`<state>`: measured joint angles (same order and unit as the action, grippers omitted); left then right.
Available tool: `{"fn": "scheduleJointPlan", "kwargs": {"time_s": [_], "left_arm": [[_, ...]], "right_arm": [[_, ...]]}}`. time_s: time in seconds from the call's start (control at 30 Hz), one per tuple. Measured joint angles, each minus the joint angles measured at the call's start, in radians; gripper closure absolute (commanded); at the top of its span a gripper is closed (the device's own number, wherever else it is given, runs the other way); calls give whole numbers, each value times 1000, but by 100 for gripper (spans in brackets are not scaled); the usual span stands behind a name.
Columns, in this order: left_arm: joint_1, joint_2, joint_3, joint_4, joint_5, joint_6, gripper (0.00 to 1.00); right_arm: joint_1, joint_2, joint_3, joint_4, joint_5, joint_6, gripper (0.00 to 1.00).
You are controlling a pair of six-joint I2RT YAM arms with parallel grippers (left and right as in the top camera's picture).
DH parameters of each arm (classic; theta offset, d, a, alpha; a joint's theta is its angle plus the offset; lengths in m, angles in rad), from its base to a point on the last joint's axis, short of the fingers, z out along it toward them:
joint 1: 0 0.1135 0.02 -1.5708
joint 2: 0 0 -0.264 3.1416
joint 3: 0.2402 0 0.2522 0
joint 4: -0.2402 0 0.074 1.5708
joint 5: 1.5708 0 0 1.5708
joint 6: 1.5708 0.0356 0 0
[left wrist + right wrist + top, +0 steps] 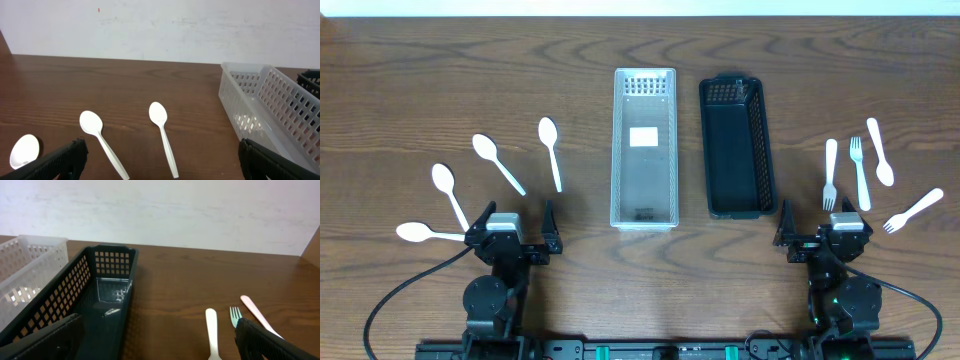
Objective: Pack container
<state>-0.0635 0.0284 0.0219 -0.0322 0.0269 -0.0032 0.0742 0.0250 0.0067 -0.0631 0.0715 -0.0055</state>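
Packing has not begun, I judge: the clear basket point(644, 147) and the black basket point(736, 147) stand side by side at the centre of the table point(420, 80), and neither holds any cutlery. Four spoons point(497, 160) lie loose at about eight o'clock, and the forks point(859, 172) at about four o'clock. The left gripper point(515, 225) and the right gripper point(823, 230) hang to the left and right of the baskets, jaws spread wide, grasping nothing. A rounded piece point(880, 150) lies beside the forks; it is a spoon. The wrist views cut off most handles.

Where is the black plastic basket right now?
In the overhead view, the black plastic basket lies just right of the table's centre, side by side with the clear plastic basket.
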Motion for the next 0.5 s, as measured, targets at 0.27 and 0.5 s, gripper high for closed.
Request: {"fn": "scheduleJointPlan", "kwargs": {"time_s": [0.27, 0.5], "left_arm": [[0, 0, 0, 2, 0, 0, 2], [0, 21, 52, -82, 47, -61, 2]], "right_arm": [[0, 0, 0, -1, -7, 58, 1], [0, 39, 44, -53, -86, 123, 1]]}}
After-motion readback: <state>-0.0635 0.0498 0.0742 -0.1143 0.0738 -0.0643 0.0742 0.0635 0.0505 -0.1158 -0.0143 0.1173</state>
